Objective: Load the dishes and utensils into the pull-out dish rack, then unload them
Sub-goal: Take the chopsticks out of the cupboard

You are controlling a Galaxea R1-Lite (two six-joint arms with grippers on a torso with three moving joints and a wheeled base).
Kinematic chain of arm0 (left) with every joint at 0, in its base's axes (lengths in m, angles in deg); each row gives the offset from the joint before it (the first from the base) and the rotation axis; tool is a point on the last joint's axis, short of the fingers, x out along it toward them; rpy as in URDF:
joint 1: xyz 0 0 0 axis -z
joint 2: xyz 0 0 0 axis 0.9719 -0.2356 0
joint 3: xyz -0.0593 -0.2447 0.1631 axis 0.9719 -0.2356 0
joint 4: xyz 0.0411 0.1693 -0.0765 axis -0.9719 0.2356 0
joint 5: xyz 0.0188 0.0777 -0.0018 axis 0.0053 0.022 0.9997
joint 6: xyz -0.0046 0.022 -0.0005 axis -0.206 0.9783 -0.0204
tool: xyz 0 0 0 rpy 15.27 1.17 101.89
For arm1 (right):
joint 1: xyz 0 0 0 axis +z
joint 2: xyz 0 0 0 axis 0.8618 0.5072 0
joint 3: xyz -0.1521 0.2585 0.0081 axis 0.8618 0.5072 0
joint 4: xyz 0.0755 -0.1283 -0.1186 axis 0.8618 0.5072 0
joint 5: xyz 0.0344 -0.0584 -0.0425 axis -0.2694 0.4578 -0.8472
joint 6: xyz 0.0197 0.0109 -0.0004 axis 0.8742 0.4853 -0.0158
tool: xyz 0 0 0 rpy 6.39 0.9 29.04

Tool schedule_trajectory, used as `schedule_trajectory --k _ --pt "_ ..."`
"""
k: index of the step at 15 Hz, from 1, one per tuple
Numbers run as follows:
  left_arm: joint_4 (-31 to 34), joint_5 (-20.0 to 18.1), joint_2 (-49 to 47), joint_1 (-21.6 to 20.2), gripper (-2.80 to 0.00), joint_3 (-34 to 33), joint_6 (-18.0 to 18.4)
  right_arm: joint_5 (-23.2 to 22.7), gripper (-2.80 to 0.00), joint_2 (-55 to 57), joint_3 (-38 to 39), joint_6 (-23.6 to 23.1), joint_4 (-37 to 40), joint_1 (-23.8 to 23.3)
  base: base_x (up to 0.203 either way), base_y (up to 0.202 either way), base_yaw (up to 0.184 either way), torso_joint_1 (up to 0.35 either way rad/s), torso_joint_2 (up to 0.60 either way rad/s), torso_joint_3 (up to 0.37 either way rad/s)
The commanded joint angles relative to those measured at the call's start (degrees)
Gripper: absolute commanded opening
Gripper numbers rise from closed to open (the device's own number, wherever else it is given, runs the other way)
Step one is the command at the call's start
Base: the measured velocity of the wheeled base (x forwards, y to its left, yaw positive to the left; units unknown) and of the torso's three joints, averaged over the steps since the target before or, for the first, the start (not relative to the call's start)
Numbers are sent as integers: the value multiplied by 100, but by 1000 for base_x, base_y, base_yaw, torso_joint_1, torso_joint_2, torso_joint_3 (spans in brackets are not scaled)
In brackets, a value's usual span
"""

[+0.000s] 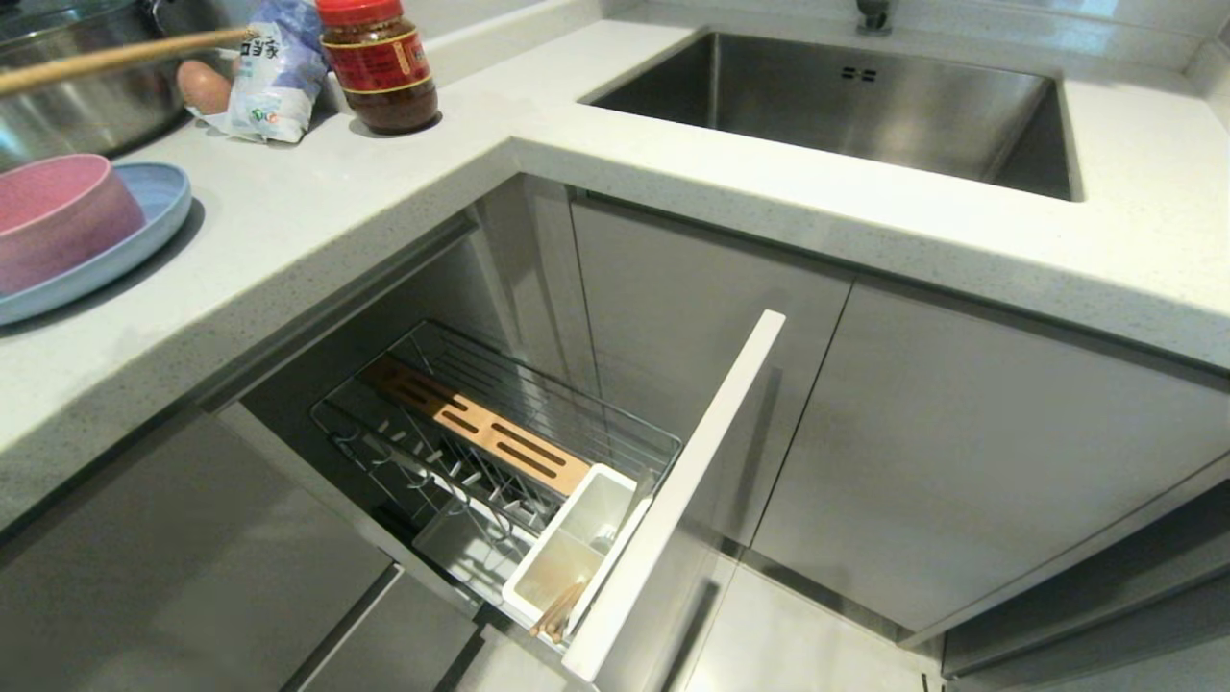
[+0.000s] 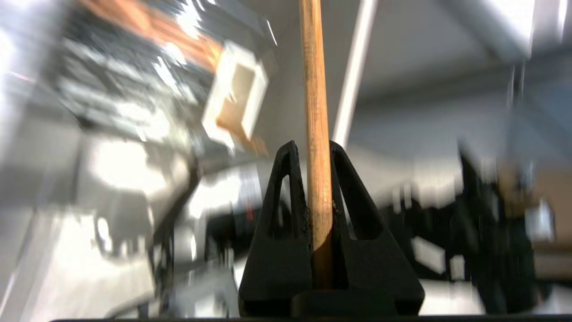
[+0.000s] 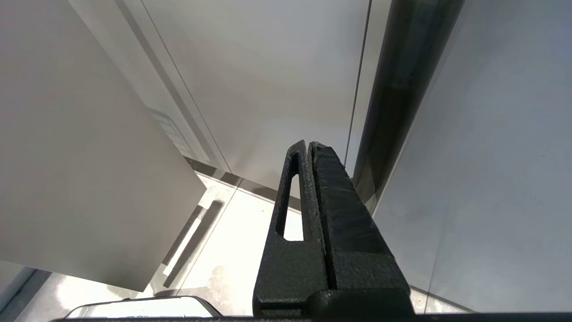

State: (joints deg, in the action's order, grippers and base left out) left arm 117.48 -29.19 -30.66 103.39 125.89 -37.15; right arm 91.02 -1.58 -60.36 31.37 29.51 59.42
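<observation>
The pull-out dish rack (image 1: 500, 432) stands drawn out below the counter, with its wooden strip (image 1: 480, 428), white utensil cup (image 1: 577, 548) and narrow white front panel (image 1: 673, 500). Wooden chopstick ends (image 1: 557, 610) lean in the cup's near compartment. My left gripper (image 2: 313, 145) is shut on a wooden chopstick (image 2: 315, 89); in the head view only that stick (image 1: 115, 58) shows, reaching in from the left edge above the counter. A pink bowl (image 1: 53, 216) sits on the light blue plate (image 1: 144, 231) at the counter's left. My right gripper (image 3: 309, 143) is shut and empty, low by the cabinet fronts.
A steel pot (image 1: 86, 96) stands at the back left behind the plate. Beside it are a white bag (image 1: 274, 72) and a red-lidded jar (image 1: 380, 62). The steel sink (image 1: 846, 106) is sunk in the counter (image 1: 384, 202) at the right.
</observation>
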Motion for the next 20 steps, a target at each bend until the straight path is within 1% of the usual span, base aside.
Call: schedule_trajectory --k 1,4,5,7,9,10,11,12,14,16,17,20 --pt "-340 1 357 -1197 -280 -11 3 1 -280 -24 0 4 -4 1 0 0 0 0 0 0" --pt "-627 46 592 -2750 -280 -25 9 1 -280 -24 0 4 -4 1 0 0 0 0 0 0" --pt "-662 122 654 -3254 -280 -86 7 1 -280 -24 0 4 -4 1 0 0 0 0 0 0" --pt "-721 493 742 -4181 -280 -351 9 1 -280 -24 0 4 -4 4 0 0 0 0 0 0" --pt "-740 981 726 -4839 -280 -891 15 1 -280 -24 0 4 -4 1 0 0 0 0 0 0" --pt "-744 1144 693 -5061 -280 -1191 13 1 -280 -24 0 4 -4 1 0 0 0 0 0 0" --pt "-751 1232 644 -5262 -280 -1424 17 1 -280 -24 0 4 -4 1 0 0 0 0 0 0" --pt "-789 1265 550 -5362 -280 -1651 18 1 -280 -24 0 4 -4 3 0 0 0 0 0 0" --pt "-1207 1285 344 -5539 -280 -2215 19 1 -280 -24 0 4 -4 4 0 0 0 0 0 0" --pt "-1962 1290 218 -5585 -280 -2743 21 1 -280 -24 0 4 -4 4 0 0 0 0 0 0" --pt "-2213 1284 146 -5591 -280 -2972 20 1 -280 -24 0 4 -4 1 0 0 0 0 0 0" --pt "-2413 1177 -87 -5559 -280 -3116 11 1 -280 -24 0 4 -4 1 0 0 0 0 0 0"
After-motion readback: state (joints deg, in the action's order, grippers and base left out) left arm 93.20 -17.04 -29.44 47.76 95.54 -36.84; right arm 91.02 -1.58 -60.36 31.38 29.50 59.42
